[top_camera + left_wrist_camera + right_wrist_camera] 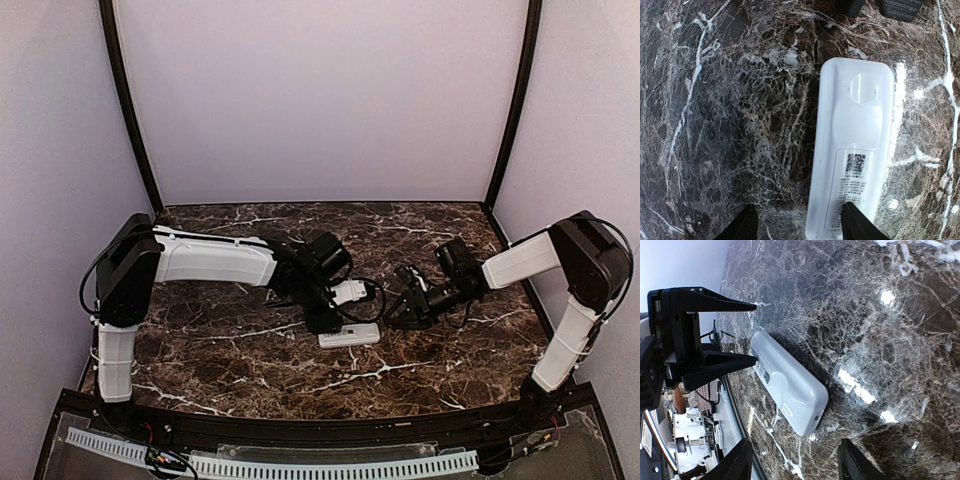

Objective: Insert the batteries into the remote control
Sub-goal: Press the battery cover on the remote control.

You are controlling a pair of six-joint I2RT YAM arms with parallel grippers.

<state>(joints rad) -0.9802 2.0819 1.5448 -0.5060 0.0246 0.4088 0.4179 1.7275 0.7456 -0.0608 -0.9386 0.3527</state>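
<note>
The remote control [349, 336] is a slim white handset lying back up on the marble, its cover in place and a printed label [854, 175] at one end. My left gripper [800, 222] is open over that labelled end, one fingertip [855, 220] on or just above the label and the other over bare table. In the right wrist view the left gripper's lower finger [722, 365] meets the remote [787, 382] at its far end. My right gripper [795, 460] is open just short of the remote's rounded near end, holding nothing. The batteries are out of view.
The dark veined marble table [240, 360] sits between pale walls at the back and sides. A black rail [300, 430] runs along the near edge. The left arm [215, 258] and right arm [520, 262] reach in towards the middle, their grippers close together.
</note>
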